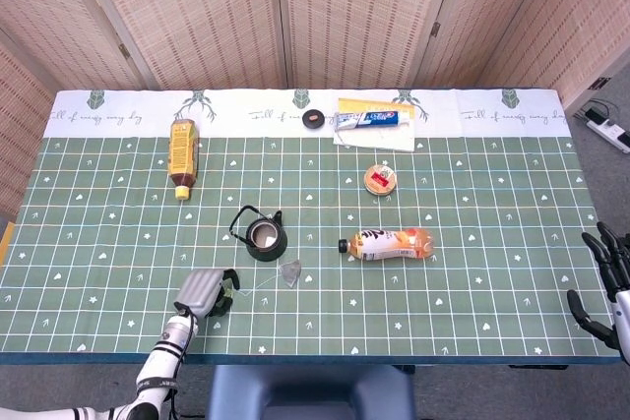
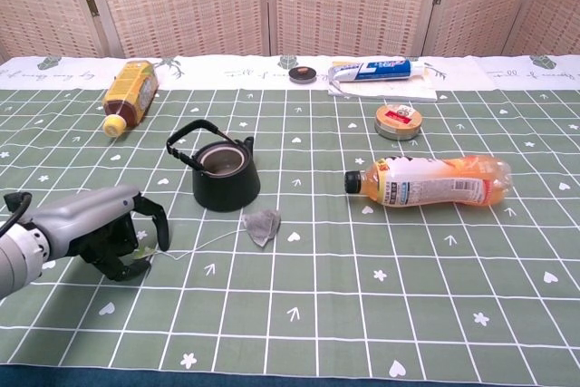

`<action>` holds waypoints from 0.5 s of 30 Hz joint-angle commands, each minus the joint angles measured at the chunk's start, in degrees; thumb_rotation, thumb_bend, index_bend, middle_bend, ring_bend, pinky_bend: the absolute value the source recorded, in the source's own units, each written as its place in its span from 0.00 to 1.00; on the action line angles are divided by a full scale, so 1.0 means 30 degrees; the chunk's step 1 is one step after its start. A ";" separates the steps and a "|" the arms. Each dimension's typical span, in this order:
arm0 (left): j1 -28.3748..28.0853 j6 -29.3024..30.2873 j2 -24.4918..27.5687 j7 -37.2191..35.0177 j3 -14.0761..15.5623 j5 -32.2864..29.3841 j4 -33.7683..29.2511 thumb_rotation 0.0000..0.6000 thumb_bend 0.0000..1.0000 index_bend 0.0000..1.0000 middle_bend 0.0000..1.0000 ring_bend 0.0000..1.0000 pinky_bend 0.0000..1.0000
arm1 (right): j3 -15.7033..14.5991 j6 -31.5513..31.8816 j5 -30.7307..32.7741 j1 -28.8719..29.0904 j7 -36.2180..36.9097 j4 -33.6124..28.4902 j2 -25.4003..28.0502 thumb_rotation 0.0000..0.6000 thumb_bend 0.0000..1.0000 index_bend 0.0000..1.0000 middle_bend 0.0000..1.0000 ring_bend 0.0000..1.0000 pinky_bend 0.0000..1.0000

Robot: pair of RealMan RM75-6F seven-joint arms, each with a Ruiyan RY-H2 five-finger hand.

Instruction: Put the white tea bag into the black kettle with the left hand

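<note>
The white tea bag point(image 2: 264, 225) point(image 1: 291, 273) lies flat on the green mat just in front of the black kettle point(image 2: 223, 174) point(image 1: 263, 236), which stands upright without a lid. Its string runs left to a small green tag point(image 2: 141, 257). My left hand point(image 2: 104, 233) point(image 1: 202, 292) rests low on the mat with its fingers curled over that tag; whether they pinch it is hidden. My right hand point(image 1: 602, 277) hangs off the table's right edge, fingers spread and empty, and shows in the head view only.
An orange drink bottle point(image 2: 430, 180) lies on its side right of the kettle. A brown tea bottle point(image 2: 130, 88) lies at the back left. A round tin point(image 2: 398, 121), a toothpaste tube point(image 2: 376, 69) and a small black lid point(image 2: 301, 74) sit at the back.
</note>
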 commanded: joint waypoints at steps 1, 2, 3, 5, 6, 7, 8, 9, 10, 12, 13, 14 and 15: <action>-0.0069 -0.0064 0.0019 -0.0135 0.0046 -0.0053 0.0121 1.00 0.38 0.46 1.00 1.00 1.00 | -0.0004 -0.0049 -0.0003 0.0023 0.0030 0.0007 0.0009 1.00 0.44 0.00 0.00 0.12 0.00; -0.0086 -0.0083 0.0029 -0.0183 0.0066 -0.0070 0.0151 1.00 0.38 0.46 1.00 1.00 1.00 | -0.0007 -0.0073 0.0000 0.0031 0.0026 0.0006 0.0011 1.00 0.44 0.00 0.00 0.12 0.00; -0.0106 -0.0077 0.0041 -0.0236 0.0093 -0.0052 0.0196 1.00 0.38 0.46 1.00 1.00 1.00 | -0.0008 -0.0108 0.0003 0.0048 0.0023 0.0003 0.0012 1.00 0.44 0.00 0.00 0.12 0.00; -0.0131 -0.0064 0.0078 -0.0322 0.0144 -0.0029 0.0246 1.00 0.38 0.46 1.00 1.00 1.00 | -0.0002 -0.0171 0.0025 0.0076 -0.0004 -0.0005 0.0009 1.00 0.44 0.00 0.00 0.12 0.00; -0.0140 -0.0043 0.0098 -0.0364 0.0161 0.0009 0.0260 1.00 0.38 0.46 1.00 1.00 1.00 | -0.0001 -0.0196 0.0031 0.0087 -0.0018 -0.0008 0.0004 1.00 0.44 0.00 0.00 0.12 0.00; -0.0147 -0.0016 0.0116 -0.0408 0.0182 0.0072 0.0288 1.00 0.38 0.46 1.00 1.00 1.00 | -0.0002 -0.0220 0.0033 0.0098 -0.0039 -0.0019 -0.0001 1.00 0.44 0.00 0.00 0.12 0.00; -0.0148 0.0009 0.0133 -0.0456 0.0207 0.0129 0.0314 1.00 0.38 0.46 1.00 1.00 1.00 | -0.0003 -0.0244 0.0038 0.0107 -0.0066 -0.0025 -0.0005 1.00 0.44 0.00 0.00 0.12 0.00; -0.0142 0.0034 0.0157 -0.0542 0.0237 0.0195 0.0344 1.00 0.38 0.47 1.00 1.00 1.00 | 0.0001 -0.0262 0.0047 0.0116 -0.0097 -0.0037 -0.0015 1.00 0.44 0.00 0.00 0.12 0.00; -0.0136 0.0053 0.0173 -0.0617 0.0258 0.0258 0.0369 1.00 0.39 0.47 1.00 1.00 1.00 | 0.0008 -0.0275 0.0053 0.0125 -0.0125 -0.0048 -0.0022 1.00 0.44 0.00 0.00 0.12 0.00; -0.0125 0.0081 0.0204 -0.0799 0.0320 0.0450 0.0469 1.00 0.40 0.48 1.00 1.00 1.00 | 0.0014 -0.0304 0.0076 0.0132 -0.0209 -0.0073 -0.0039 1.00 0.44 0.00 0.00 0.12 0.00; -0.0116 0.0095 0.0216 -0.0892 0.0351 0.0564 0.0533 1.00 0.41 0.49 1.00 1.00 1.00 | 0.0007 -0.0320 0.0076 0.0135 -0.0232 -0.0071 -0.0049 1.00 0.44 0.00 0.00 0.12 0.00; -0.0104 0.0103 0.0230 -0.0994 0.0386 0.0684 0.0610 1.00 0.42 0.50 1.00 1.00 1.00 | 0.0017 -0.0346 0.0092 0.0151 -0.0242 -0.0069 -0.0058 1.00 0.44 0.00 0.00 0.12 0.00; -0.0084 0.0099 0.0244 -0.1126 0.0453 0.0844 0.0731 1.00 0.43 0.50 1.00 1.00 1.00 | 0.0029 -0.0367 0.0119 0.0161 -0.0272 -0.0066 -0.0069 1.00 0.44 0.00 0.00 0.12 0.00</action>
